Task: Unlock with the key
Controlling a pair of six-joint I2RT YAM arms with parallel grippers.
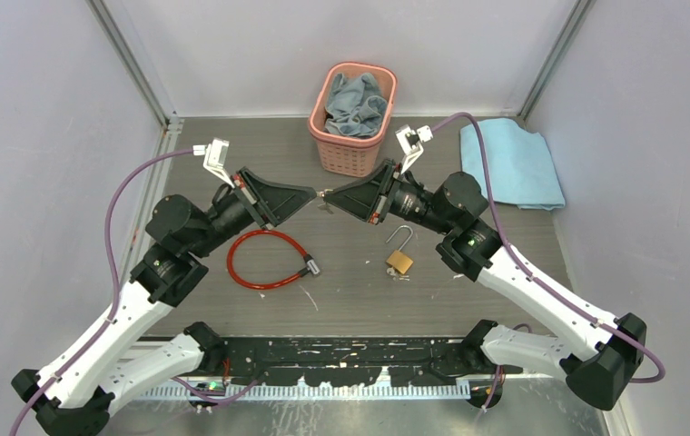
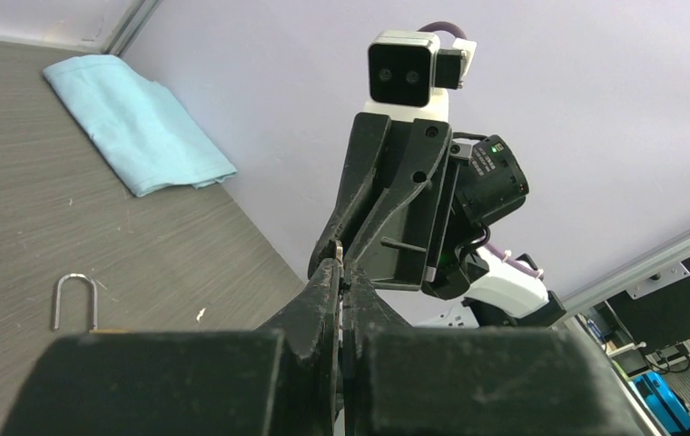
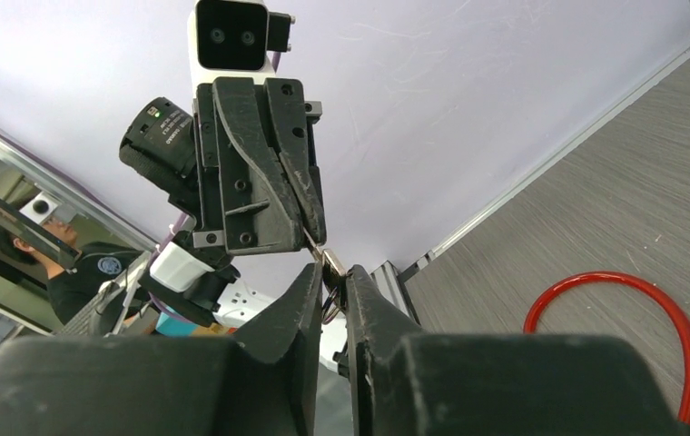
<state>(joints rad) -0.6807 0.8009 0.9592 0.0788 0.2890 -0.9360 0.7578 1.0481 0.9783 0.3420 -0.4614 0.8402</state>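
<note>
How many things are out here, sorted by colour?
Pink: 1, basket
Blue: 2, cloth in basket, folded cloth
Red: 1, cable loop
Brass: 1, padlock
Silver: several, keys
Total: more than 6

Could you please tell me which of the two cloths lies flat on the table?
The light blue folded cloth at the far right; the other, a crumpled grey-blue cloth, sits bunched inside the pink plastic basket.

Brass padlock [image 1: 399,262] flat on the table [image 1: 359,295], silver shackle [image 1: 400,237] pointing away, small key [image 1: 324,196] aloft just beyond it
</note>
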